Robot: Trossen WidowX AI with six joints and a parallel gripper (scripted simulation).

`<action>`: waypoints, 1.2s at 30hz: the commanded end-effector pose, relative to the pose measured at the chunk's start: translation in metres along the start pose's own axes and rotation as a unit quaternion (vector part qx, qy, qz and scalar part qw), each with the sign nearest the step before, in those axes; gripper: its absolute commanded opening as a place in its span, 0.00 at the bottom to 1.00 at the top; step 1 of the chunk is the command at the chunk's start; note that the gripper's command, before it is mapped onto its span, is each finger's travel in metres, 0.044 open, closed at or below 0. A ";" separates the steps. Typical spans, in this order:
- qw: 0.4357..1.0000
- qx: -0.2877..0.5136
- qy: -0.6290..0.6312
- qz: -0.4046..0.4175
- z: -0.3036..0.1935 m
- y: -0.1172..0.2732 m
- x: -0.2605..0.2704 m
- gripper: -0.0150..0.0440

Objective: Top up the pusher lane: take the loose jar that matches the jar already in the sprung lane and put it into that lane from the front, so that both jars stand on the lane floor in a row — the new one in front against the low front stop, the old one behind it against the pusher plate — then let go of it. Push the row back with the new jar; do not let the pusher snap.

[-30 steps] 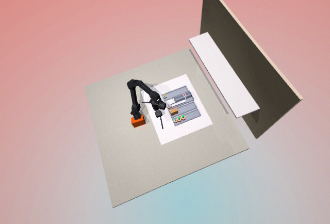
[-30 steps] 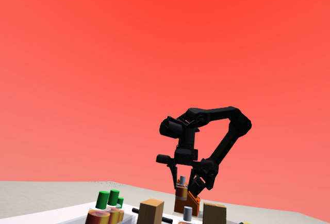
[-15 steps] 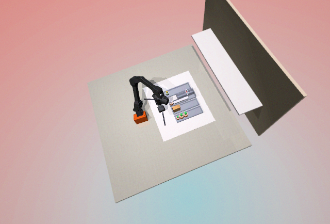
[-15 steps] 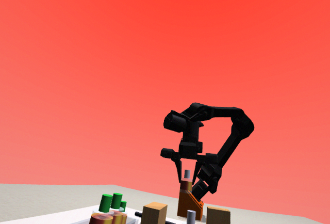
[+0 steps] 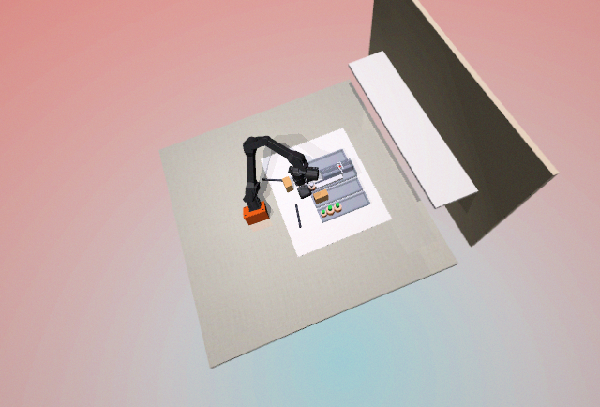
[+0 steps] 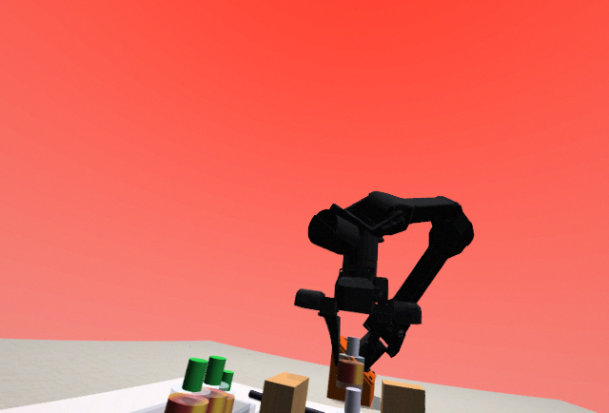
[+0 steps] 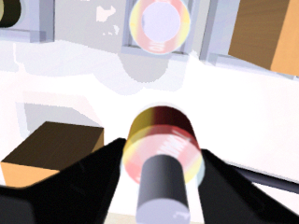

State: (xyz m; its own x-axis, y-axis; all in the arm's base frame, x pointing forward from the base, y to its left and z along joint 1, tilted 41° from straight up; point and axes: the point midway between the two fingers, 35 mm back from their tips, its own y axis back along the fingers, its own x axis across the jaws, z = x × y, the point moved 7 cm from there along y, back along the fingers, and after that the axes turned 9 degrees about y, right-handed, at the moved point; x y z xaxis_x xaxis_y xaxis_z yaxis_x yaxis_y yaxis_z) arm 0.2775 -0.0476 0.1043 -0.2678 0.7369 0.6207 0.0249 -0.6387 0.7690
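Observation:
My gripper (image 6: 351, 364) (image 7: 162, 150) is shut on a grey-capped jar (image 6: 350, 373) (image 7: 161, 122) with a red and yellow body. It holds the jar upright, raised above the white mat, in front of the lane. The jar in the lane (image 5: 312, 187) (image 7: 161, 23) has a matching grey cap (image 6: 352, 399) and stands close to the front end of the sprung lane (image 7: 126, 30). The held jar is apart from it. The pusher plate behind the lane jar cannot be made out.
One wooden block (image 5: 288, 184) (image 6: 402, 397) (image 7: 28, 174) stands on the mat left of the held jar in the wrist view. Another block (image 5: 321, 196) (image 6: 284, 394) (image 7: 262, 35) stands right of the lane. Green-capped jars (image 5: 330, 209) stand beyond it. A dark bar (image 5: 298, 216) (image 7: 266, 179) lies in front.

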 end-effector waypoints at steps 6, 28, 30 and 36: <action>1.000 -0.006 -0.002 0.006 0.019 -0.012 0.006 0.25; 1.000 -0.006 -0.002 0.006 0.022 -0.034 0.006 0.25; 1.000 -0.006 -0.002 0.006 0.022 -0.034 0.006 0.25; 1.000 -0.006 -0.002 0.006 0.024 -0.034 0.005 0.25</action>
State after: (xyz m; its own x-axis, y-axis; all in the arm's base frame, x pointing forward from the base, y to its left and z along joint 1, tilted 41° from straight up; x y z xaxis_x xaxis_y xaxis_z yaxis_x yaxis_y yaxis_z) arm 0.2960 -0.0165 0.0841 -0.2666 0.7300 0.6293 0.0216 -0.6482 0.7611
